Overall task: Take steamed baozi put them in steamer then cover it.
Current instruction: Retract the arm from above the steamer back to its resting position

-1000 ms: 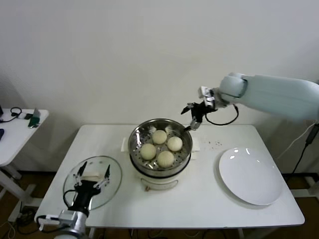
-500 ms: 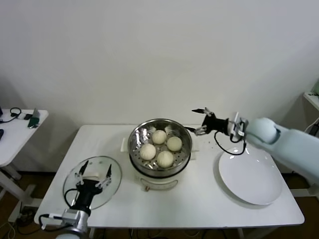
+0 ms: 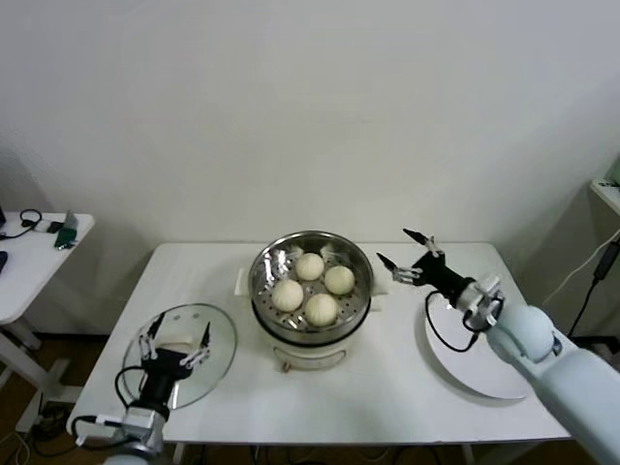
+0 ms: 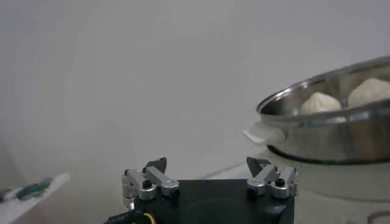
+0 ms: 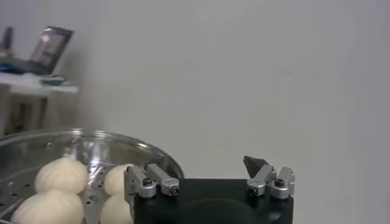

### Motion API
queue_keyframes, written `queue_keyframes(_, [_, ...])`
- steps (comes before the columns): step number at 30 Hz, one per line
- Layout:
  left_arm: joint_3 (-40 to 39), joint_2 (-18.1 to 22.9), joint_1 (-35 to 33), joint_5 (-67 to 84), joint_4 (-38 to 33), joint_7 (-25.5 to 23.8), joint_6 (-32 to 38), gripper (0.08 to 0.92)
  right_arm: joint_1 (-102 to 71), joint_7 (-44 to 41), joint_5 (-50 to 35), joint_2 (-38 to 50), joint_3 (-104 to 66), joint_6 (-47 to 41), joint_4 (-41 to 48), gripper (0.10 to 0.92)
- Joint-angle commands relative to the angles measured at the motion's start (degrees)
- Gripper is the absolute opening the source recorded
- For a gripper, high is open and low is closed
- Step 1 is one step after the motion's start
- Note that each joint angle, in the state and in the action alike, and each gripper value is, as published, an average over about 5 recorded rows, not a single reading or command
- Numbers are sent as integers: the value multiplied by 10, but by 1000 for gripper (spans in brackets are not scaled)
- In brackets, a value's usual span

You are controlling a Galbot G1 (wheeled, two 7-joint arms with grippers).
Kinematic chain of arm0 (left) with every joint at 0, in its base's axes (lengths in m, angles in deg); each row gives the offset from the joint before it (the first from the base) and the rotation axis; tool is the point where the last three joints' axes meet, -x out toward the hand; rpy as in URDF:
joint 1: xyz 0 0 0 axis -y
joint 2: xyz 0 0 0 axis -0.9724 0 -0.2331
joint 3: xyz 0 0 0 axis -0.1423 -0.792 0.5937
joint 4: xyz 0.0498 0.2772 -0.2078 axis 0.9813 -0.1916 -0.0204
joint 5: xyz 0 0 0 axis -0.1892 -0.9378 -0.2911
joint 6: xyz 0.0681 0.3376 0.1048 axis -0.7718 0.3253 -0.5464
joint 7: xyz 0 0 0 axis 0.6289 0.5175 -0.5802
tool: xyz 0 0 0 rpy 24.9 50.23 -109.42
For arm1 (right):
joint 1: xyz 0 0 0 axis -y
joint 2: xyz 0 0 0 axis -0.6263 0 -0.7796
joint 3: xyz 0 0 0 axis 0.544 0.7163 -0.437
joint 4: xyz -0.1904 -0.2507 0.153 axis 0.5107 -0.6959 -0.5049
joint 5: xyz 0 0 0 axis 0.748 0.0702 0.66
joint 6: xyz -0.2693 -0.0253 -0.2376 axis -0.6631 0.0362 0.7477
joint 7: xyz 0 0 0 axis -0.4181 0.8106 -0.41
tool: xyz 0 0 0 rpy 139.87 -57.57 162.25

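Observation:
The steamer (image 3: 312,250), a shiny steel basket on a white pot base, stands mid-table with several cream-white baozi (image 3: 322,308) inside. In the right wrist view the baozi (image 5: 60,175) lie inside the steamer rim (image 5: 97,139), just past my right gripper (image 5: 204,165). That right gripper (image 3: 391,244) hovers open and empty beside the steamer's right rim. The glass lid (image 3: 221,341) with its white handle lies flat at the table's front left. My left gripper (image 3: 180,329) stands open over it, holding nothing. The left wrist view shows the left gripper (image 4: 207,164) open, with the steamer (image 4: 329,125) farther off.
A flat white plate (image 3: 484,363) lies on the right of the white table (image 3: 387,387), partly under my right arm. A small side table (image 3: 34,257) with a few items stands at far left. A wall closes the back.
My right arm turned and moved level a little to the right beside the steamer, over the plate, gripper still open. The left gripper shifted slightly nearer and left over the lid.

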Motion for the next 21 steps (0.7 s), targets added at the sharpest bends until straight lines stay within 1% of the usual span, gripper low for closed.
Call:
queue_keyframes(1, [26, -6, 4, -232, 7, -5, 4, 823, -305, 20, 53, -154, -314, -34, -61, 823])
queue_keyframes(6, [40, -19, 15, -436, 16, -13, 2, 823, -355, -1, 61, -210, -343, -26, -79, 823])
queue_keyframes(11, [37, -51, 22, -612, 31, -35, -14, 823, -384, -19, 65, -243, -363, -8, -84, 823])
queue_keyframes(13, [32, -66, 29, -643, 47, -37, -20, 823, -387, -22, 65, -247, -369, -2, -80, 823])
queue_keyframes(16, [23, -79, 45, -662, 82, -26, -23, 823, -390, -23, 65, -249, -378, 2, -76, 823])
queue_keyframes(21, [12, -76, 49, -663, 106, -24, -32, 823, -392, -22, 72, -252, -390, 1, -76, 823])
